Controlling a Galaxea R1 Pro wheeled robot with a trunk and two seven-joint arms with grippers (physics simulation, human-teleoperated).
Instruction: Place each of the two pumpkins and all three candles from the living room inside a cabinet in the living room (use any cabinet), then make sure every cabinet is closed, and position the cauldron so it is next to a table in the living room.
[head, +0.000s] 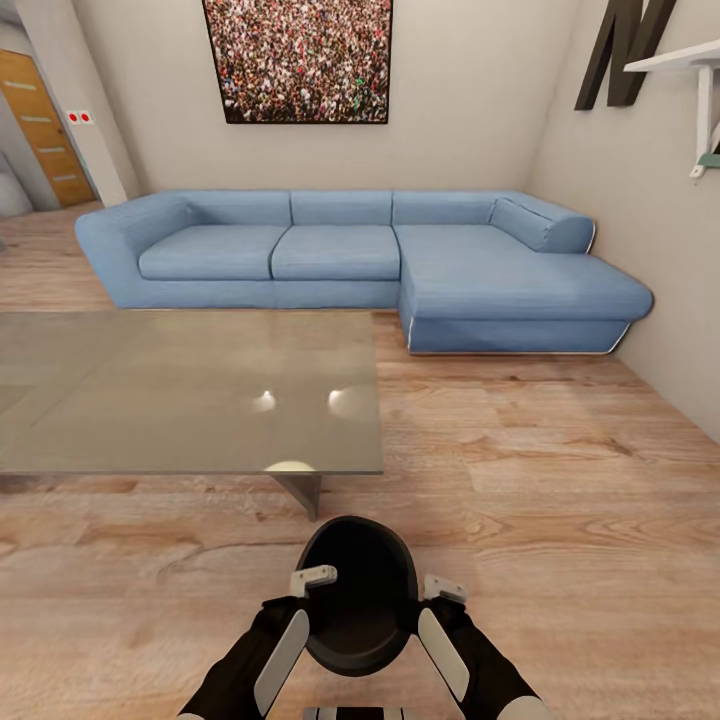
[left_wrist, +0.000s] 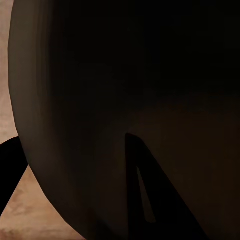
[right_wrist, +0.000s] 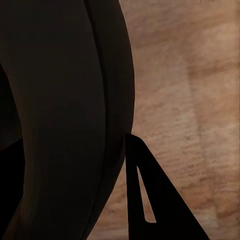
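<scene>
Fingers of both grippers bear on one item: the left gripper (head: 318, 578) and the right gripper (head: 440, 590) sit on opposite sides of the cauldron (head: 358, 592), each with a pale finger at the rim; whether each pair pinches the wall or merely presses against it cannot be told. Cauldron: matt black, wide mouth facing up and forward, carried low between the two arms over the wooden floor (head: 560, 520), near the front corner of the table (head: 190, 390) but apart from it. The wrist views add little: dark curved wall of the pot (left_wrist: 100, 100) close against the left camera, and the same dark wall (right_wrist: 60, 110) beside floorboards on the right, with one dark finger (right_wrist: 150, 200) along it. Table: low, grey reflective glass top, nothing standing on it, one leg visible under the near edge. Sofa (head: 350, 255): blue corner unit behind, against the wall. Step in hand, by judgement: the cauldron's placing beside the table. Next move calls for lowering the pot to the floor just beside the table's edge, level, both grips let go together so it does not tip.
</scene>
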